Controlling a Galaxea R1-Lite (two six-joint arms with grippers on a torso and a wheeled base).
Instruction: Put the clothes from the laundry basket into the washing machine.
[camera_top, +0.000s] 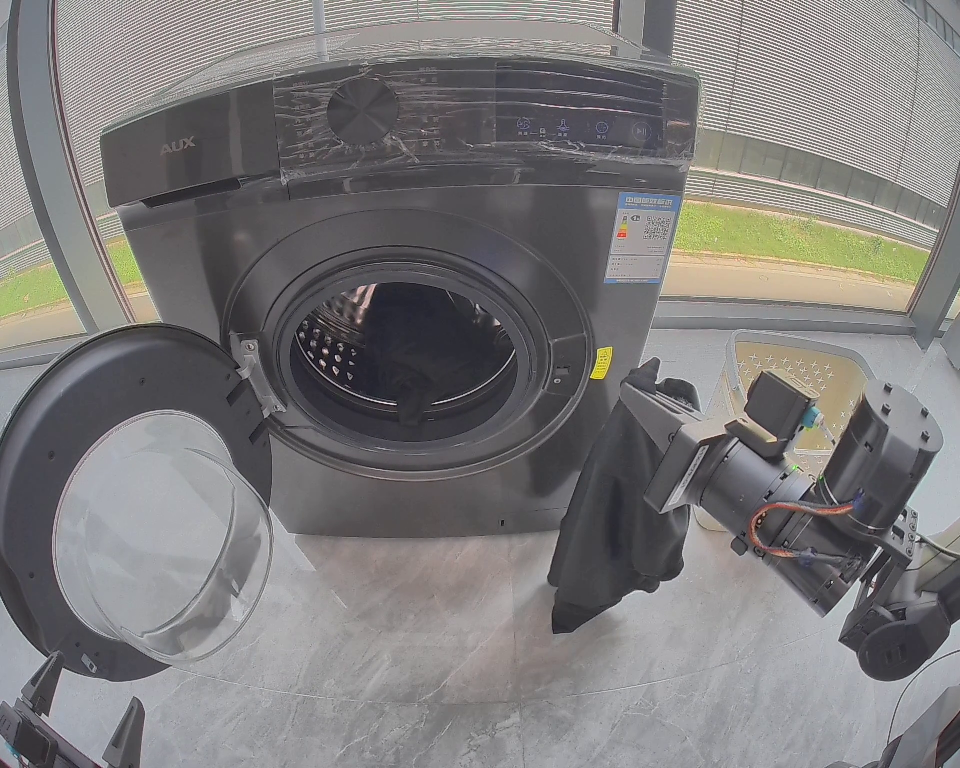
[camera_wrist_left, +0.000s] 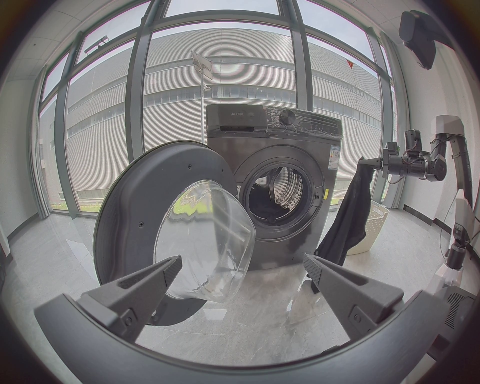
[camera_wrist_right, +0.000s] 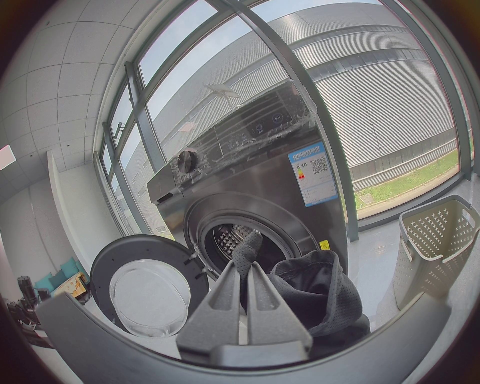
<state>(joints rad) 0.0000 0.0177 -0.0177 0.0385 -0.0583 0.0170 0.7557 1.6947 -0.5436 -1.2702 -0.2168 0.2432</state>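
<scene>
The dark grey washing machine (camera_top: 400, 230) stands straight ahead, its round door (camera_top: 120, 500) swung wide to the left and the drum (camera_top: 405, 355) exposed, with some dark cloth inside. My right gripper (camera_top: 640, 385) is shut on a black garment (camera_top: 615, 510) that hangs down to the right of the drum opening, above the floor. In the right wrist view the closed fingers (camera_wrist_right: 250, 285) pinch the garment (camera_wrist_right: 320, 295) in front of the machine (camera_wrist_right: 250, 200). The white laundry basket (camera_top: 800, 375) sits behind my right arm. My left gripper (camera_wrist_left: 242, 272) is open, low at the left, facing the door (camera_wrist_left: 165, 225).
Grey tiled floor (camera_top: 420, 620) spreads in front of the machine. Glass window walls (camera_top: 820, 150) stand behind it. The open door takes up the room at the lower left. The basket (camera_wrist_right: 437, 245) stands by the window at the machine's right side.
</scene>
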